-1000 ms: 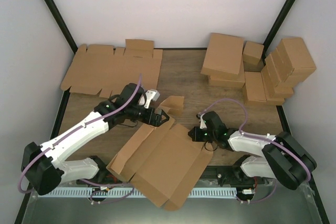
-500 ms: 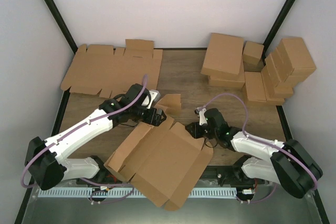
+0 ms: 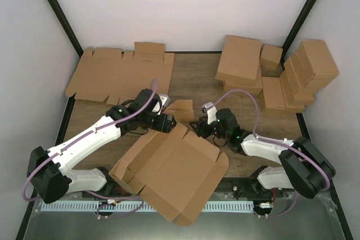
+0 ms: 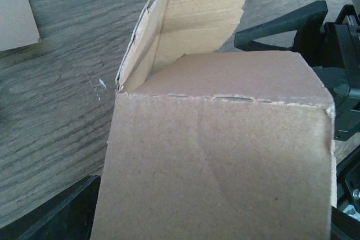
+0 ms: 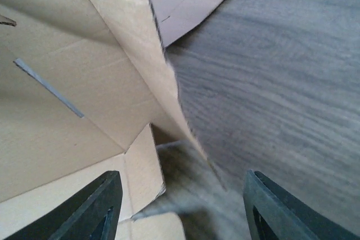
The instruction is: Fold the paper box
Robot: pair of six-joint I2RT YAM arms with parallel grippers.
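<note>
The paper box (image 3: 174, 172), a brown cardboard blank with its walls partly raised, lies at the near middle of the table and hangs over the front edge. My left gripper (image 3: 169, 122) is at its far corner, jaws wide apart. In the left wrist view a brown flap (image 4: 219, 139) lies across the left gripper (image 4: 216, 217) and hides its fingertips. My right gripper (image 3: 198, 128) is open at the box's far right corner. A raised wall edge (image 5: 163, 82) stands between its fingers (image 5: 95, 206), and it grips nothing.
Flat brown blanks (image 3: 118, 74) lie stacked at the back left. Closed brown boxes (image 3: 270, 74) are piled at the back right. Black frame posts rise at both back corners. Bare wooden tabletop (image 3: 194, 82) shows between the piles.
My right gripper has opened and moved left and away to the box's far corner. My left gripper has barely moved. The box's left side has turned slightly.
</note>
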